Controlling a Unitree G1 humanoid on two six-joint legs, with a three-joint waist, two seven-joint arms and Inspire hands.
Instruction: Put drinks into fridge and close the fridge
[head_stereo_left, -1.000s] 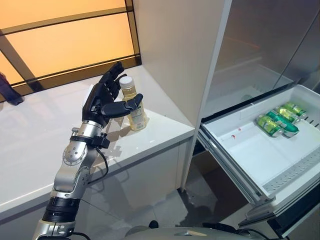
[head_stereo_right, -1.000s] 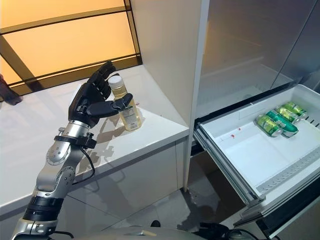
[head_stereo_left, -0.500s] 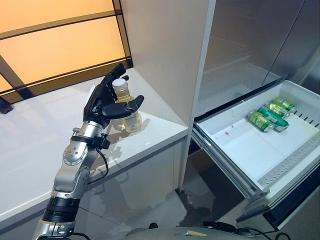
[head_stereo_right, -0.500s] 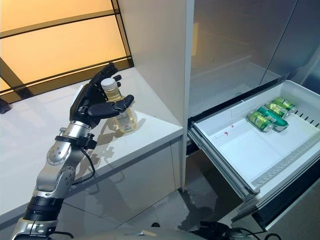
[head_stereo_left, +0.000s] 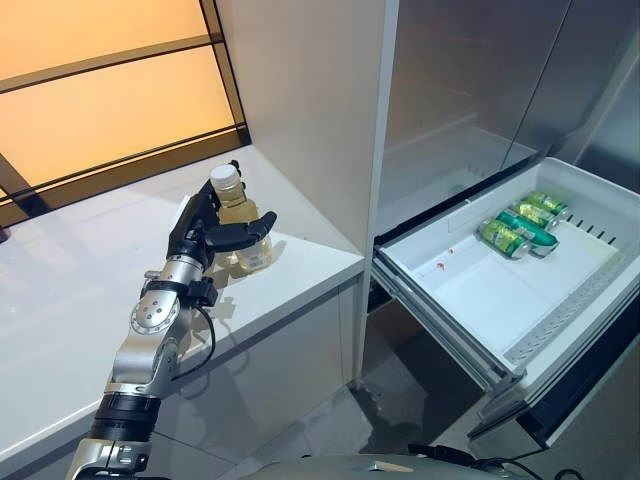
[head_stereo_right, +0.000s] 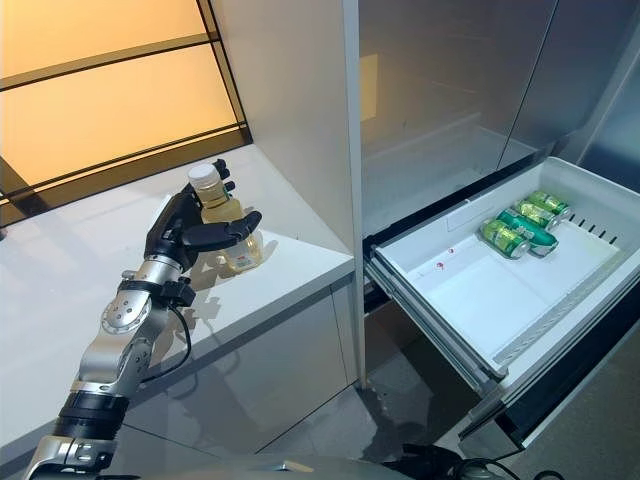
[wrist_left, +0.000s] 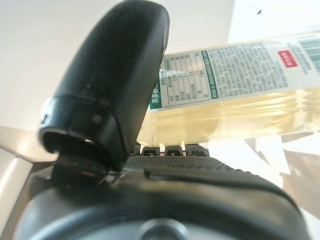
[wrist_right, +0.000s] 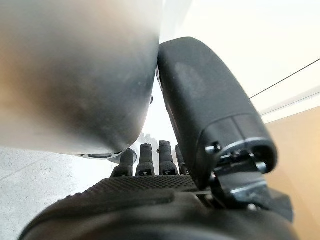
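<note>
The left hand (head_stereo_left: 212, 228) is open round a bottle of pale yellow drink (head_stereo_left: 238, 222), thumb across the front over the label and fingers behind it, as its wrist view confirms with the bottle lying against the palm. The bottle is upright with its white cap (head_stereo_left: 225, 176) above the fingers, and its base seems to rest on the white bench (head_stereo_left: 60, 300). A second ago the thumb stood just off the bottle; it has not yet closed into a full grasp, while the camera has swung right. So the pick is not yet secured, and closing the fingers on the bottle comes next. To the right, the fridge drawer (head_stereo_left: 480, 300) stands pulled out, with green cans (head_stereo_left: 515, 228) lying at its far end. The right hand (wrist_right: 210, 125) shows only in its wrist view, hanging idle with relaxed fingers.
</note>
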